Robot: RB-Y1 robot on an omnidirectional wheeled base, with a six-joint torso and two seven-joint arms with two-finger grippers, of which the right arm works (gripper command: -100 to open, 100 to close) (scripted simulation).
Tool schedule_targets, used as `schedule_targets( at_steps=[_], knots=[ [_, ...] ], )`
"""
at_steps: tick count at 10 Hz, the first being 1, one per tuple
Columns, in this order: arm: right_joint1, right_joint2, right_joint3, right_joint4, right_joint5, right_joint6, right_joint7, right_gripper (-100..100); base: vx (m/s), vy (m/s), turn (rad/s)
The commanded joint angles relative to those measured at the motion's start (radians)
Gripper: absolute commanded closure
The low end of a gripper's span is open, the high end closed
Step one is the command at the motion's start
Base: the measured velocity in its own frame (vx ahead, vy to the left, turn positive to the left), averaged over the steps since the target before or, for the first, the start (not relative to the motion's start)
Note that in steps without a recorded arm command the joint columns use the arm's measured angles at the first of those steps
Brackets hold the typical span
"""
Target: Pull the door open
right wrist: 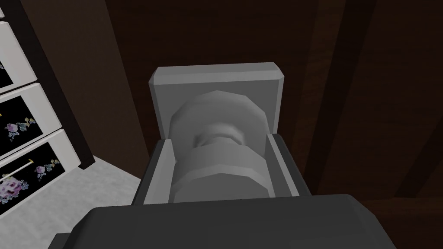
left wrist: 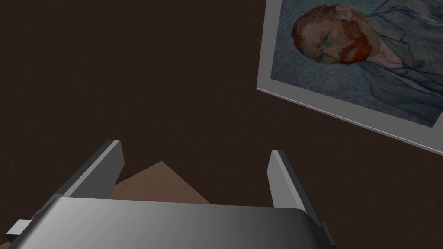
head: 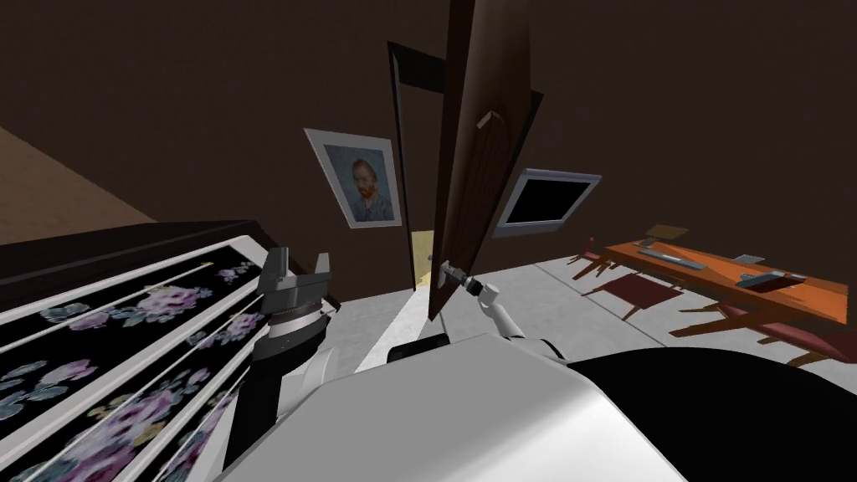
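A dark brown door [head: 477,159] stands partly open, edge-on, ahead of me in the head view. My right gripper [head: 452,274] is at its lower edge, shut on the grey round door knob [right wrist: 218,166], which sits on a grey square plate [right wrist: 216,82]. Its fingers [right wrist: 281,166] press the knob's sides against the dark door face [right wrist: 367,86]. My left gripper [head: 295,269] is raised at the left, beside the floral dresser, open with nothing between its fingers [left wrist: 283,177].
A dresser with floral drawer fronts [head: 125,335] stands close at my left. A framed portrait [head: 361,180] hangs left of the doorway, a dark framed panel [head: 546,199] to its right. An orange table [head: 736,280] with red chairs [head: 640,293] stands at the right.
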Motion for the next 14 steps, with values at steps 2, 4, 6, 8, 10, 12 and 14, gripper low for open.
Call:
schedule_targets(
  at_steps=[2,4,6,8,10,12,14],
  knots=[
    [0.002,-0.024,0.003,0.026,-0.014,0.046,0.000,100,-0.169,-0.204,0.173],
    [0.001,-0.029,0.002,0.031,-0.016,0.048,0.000,100,-0.095,-0.131,0.108],
    [-0.003,-0.045,0.005,0.054,-0.022,0.080,0.004,100,-0.134,-0.179,0.150],
    [-0.010,-0.063,0.008,0.078,-0.029,0.116,0.008,100,-0.174,-0.191,0.148],
    [-0.016,-0.079,0.010,0.099,-0.035,0.147,0.012,100,-0.170,-0.188,0.136],
    [-0.021,-0.092,0.012,0.116,-0.040,0.173,0.015,100,-0.161,-0.197,0.117],
    [-0.021,-0.092,0.014,0.115,-0.039,0.173,0.014,100,-0.105,-0.127,0.059]
  ],
)
